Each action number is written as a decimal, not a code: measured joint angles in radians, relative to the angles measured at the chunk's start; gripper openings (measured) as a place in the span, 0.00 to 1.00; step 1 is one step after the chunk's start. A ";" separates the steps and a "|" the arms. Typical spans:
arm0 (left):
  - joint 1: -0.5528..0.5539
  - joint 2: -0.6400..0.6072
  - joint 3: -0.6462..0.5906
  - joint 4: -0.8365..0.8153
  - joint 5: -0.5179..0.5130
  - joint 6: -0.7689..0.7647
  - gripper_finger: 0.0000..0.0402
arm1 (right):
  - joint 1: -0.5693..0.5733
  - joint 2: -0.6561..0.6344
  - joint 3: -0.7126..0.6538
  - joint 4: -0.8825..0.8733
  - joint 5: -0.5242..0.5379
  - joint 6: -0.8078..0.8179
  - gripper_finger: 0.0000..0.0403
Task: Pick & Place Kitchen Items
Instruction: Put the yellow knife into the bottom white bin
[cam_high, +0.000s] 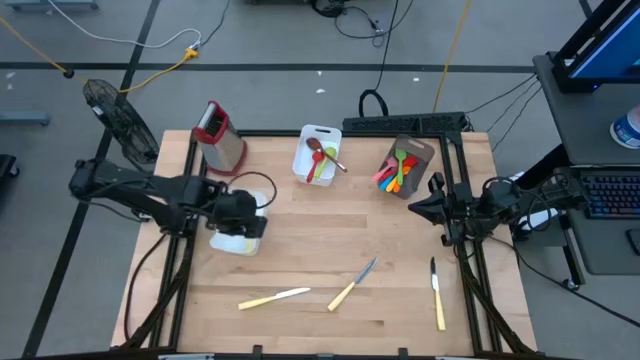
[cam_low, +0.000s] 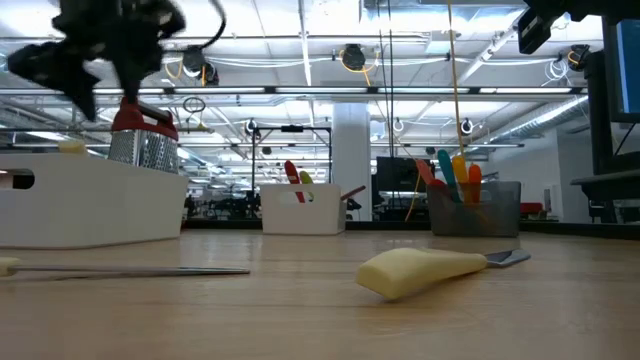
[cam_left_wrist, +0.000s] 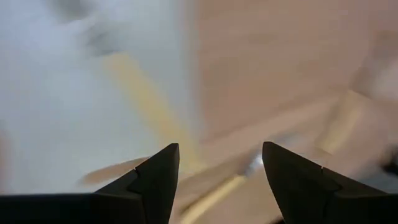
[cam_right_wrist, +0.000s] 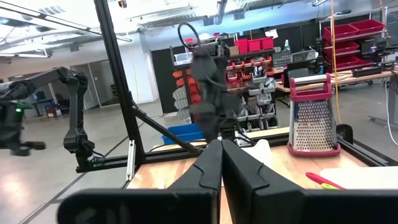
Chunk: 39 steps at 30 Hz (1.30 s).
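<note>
- Already sorted: red and green silicone spoons (cam_high: 320, 155) in the white rectangular tub (cam_high: 307, 134); bright utensils (cam_high: 394, 170) in the brown holder (cam_high: 422, 150).
- Directly under the left gripper (cam_high: 243, 227), fingers apart and empty: a second white tub (cam_high: 236, 243) with a cream-handled knife (cam_left_wrist: 146, 102) inside.
- Waiting beyond it on bare wood: three cream-handled knives (cam_high: 273, 297), (cam_high: 351, 285), (cam_high: 437, 293).
- Right gripper (cam_right_wrist: 221, 163) pressed together, idle at the table edge.

tabletop (cam_high: 300, 250) | three knives (cam_high: 352, 286) along front edge | grater (cam_high: 220, 138) back left | tub (cam_high: 318, 154) back centre, spoons inside | holder (cam_high: 405, 168) back right
</note>
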 joint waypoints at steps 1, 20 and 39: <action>-0.019 -0.004 0.000 0.061 -0.011 0.040 0.59 | 0.000 0.000 0.000 0.000 0.000 0.000 0.01; -0.355 0.175 0.001 0.635 -0.024 -0.035 0.39 | 0.000 0.000 0.000 0.004 0.003 -0.001 0.01; -0.468 0.513 0.445 0.044 -0.092 -0.026 0.24 | 0.000 0.000 0.000 0.010 0.004 0.000 0.01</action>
